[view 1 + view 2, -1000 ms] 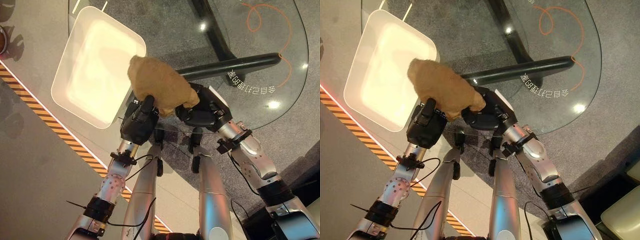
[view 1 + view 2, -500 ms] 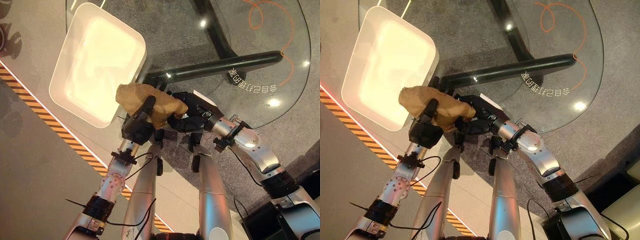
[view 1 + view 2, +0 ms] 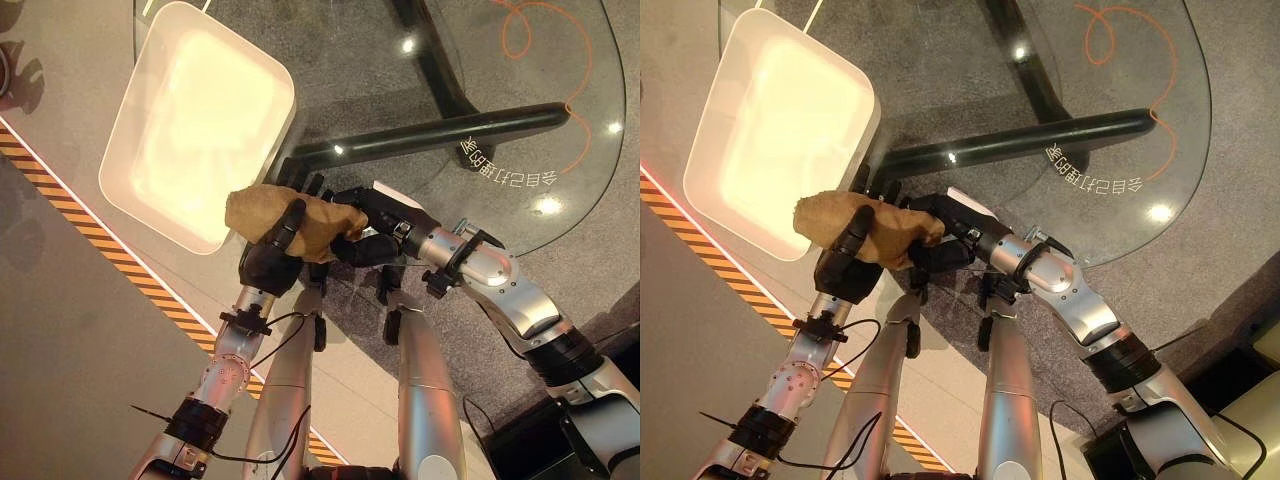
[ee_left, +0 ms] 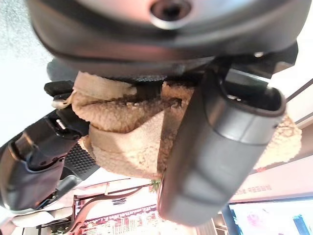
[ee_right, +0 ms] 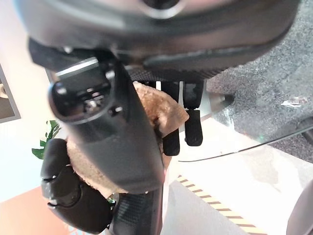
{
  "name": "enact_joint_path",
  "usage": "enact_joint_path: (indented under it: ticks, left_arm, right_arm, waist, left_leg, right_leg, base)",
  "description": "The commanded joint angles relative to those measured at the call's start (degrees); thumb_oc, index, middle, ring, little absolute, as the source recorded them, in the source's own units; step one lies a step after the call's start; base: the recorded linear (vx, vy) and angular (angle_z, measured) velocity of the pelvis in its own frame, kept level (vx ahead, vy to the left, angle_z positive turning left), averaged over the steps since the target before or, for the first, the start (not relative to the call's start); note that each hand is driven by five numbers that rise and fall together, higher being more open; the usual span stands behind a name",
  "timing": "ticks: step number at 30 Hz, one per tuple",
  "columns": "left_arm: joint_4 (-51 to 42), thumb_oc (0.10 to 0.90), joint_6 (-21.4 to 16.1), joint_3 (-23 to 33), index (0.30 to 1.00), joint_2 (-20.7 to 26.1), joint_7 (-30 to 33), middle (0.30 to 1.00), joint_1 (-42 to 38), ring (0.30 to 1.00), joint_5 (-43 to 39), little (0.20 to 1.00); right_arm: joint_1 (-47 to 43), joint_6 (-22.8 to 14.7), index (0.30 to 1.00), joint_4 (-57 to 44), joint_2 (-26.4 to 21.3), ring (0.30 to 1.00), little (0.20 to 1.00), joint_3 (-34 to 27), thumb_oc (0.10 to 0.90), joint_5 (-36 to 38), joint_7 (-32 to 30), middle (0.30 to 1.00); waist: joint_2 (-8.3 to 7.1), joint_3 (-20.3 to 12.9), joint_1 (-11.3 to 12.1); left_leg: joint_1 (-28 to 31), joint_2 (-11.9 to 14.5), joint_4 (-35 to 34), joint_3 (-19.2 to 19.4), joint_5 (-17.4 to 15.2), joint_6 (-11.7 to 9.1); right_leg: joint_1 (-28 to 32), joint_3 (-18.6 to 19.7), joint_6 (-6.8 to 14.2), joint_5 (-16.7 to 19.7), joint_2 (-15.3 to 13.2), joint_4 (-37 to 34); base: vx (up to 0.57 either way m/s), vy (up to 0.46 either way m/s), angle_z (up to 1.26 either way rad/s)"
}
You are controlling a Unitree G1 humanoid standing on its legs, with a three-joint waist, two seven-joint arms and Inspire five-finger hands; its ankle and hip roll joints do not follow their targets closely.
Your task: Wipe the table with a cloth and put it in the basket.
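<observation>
A crumpled tan cloth [image 3: 290, 215] is held over the near edge of the round glass table [image 3: 500, 60], just right of the white basket's [image 3: 113, 160] near corner. My left hand [image 3: 265, 265] is below the cloth. Its thumb lies over the top and its fingers [image 3: 300, 182] stick out past the far side, so the cloth [image 4: 127, 142] is pinched. My right hand [image 3: 378, 228] comes in from the right and grips the cloth's right end, thumb on top [image 5: 112, 127] and fingers curled beneath. The two hands nearly touch.
The basket is a shallow white rectangular tub standing at the table's left edge, with nothing in it. A black table leg [image 3: 450, 130] shows through the glass, above grey carpet. A yellow-and-black striped line [image 3: 120, 262] crosses the floor on the left.
The cloth and both hands have come down and toward the table's near edge. The right hand has moved left, close against the left hand, and the cloth is flatter.
</observation>
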Motion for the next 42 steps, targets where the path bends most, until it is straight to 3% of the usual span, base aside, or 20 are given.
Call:
enact_joint_path:
  ticks: [1,14,24,30,36,40,42]
  left_arm:
    - [-10.8,0.1,-2.7,1.8,0.3,-2.1,-6.1,0.3,-1.6,0.3,-1.0,0.2]
    - [-10.9,0.1,-2.4,2.7,0.3,-3.0,-6.6,0.3,-0.7,0.3,-0.1,0.2]
    - [-11.3,0.1,-2.5,4.1,0.3,-3.9,-6.6,0.3,1.6,0.3,1.2,0.2]
    - [-12.0,0.1,-2.2,5.6,0.3,-5.1,-6.8,0.3,3.0,0.3,2.0,0.2]
    - [-13.2,0.1,-4.6,7.2,0.3,-5.3,-8.2,0.3,3.6,0.3,2.2,0.2]
    - [-13.9,0.1,-8.7,8.3,0.3,-4.5,-9.2,0.3,3.3,0.3,3.4,0.2]
    - [-15.2,0.1,-13.3,9.4,0.3,-3.1,-7.7,0.3,2.7,0.3,6.1,0.2]
  right_arm:
    - [1.8,-2.0,0.9,-8.2,0.7,0.9,0.9,2.0,0.8,-0.9,-1.0,0.9]
    - [4.0,-3.2,0.9,-9.4,0.8,0.9,0.9,-1.7,0.8,-1.0,-3.6,0.9]
    - [8.0,-12.2,0.9,-13.4,2.0,0.9,0.9,-10.0,0.8,3.6,-8.2,0.9]
    - [11.5,-17.4,0.9,-15.9,5.5,0.9,0.9,-15.5,0.8,6.5,-11.1,0.9]
    - [14.2,-16.3,0.9,-16.3,7.4,0.9,0.9,-17.2,0.8,7.0,-10.7,0.9]
    - [15.1,-14.0,0.9,-15.6,7.5,0.9,0.9,-16.7,0.8,6.9,-9.3,0.9]
    - [15.8,-11.8,0.9,-14.8,7.4,0.9,0.9,-15.7,0.8,7.6,-8.0,0.9]
  waist:
    - [-0.29,-1.5,0.5]
    - [-0.39,-1.5,0.1]
    - [-0.78,-1.5,-0.7]
    - [-0.82,-1.5,-1.5]
    - [-0.82,-1.5,-1.8]
    - [-0.71,-1.5,-1.7]
    - [-0.52,-1.5,-1.5]
  left_leg:
    - [1.2,-3.1,4.6,1.1,-6.8,0.3]
    - [1.2,-3.0,4.6,1.3,-7.0,0.5]
    - [1.8,-2.6,4.4,1.7,-7.4,0.9]
    - [2.0,-2.3,4.2,2.2,-7.7,1.3]
    - [2.4,-2.2,3.5,2.7,-7.6,1.4]
    - [2.7,-2.2,3.1,2.7,-7.5,1.2]
    - [3.0,-2.3,2.8,2.7,-7.3,1.1]
  right_leg:
    - [1.3,-0.3,1.2,3.3,4.1,-4.9]
    - [1.0,0.1,1.3,3.2,4.3,-4.5]
    - [1.1,0.8,1.6,3.1,4.8,-4.1]
    - [1.1,1.6,1.7,3.1,5.3,-4.0]
    - [1.3,1.9,1.7,3.3,5.5,-4.5]
    - [1.7,1.8,1.7,3.2,5.4,-4.9]
    - [2.1,1.6,1.6,3.1,5.2,-5.2]
  base:
    - [0.0,0.0,0.0]
    - [0.0,0.0,0.0]
    - [0.0,0.0,0.0]
    - [0.0,0.0,0.0]
    - [0.0,0.0,0.0]
    - [0.0,0.0,0.0]
    - [0.0,0.005,-0.02]
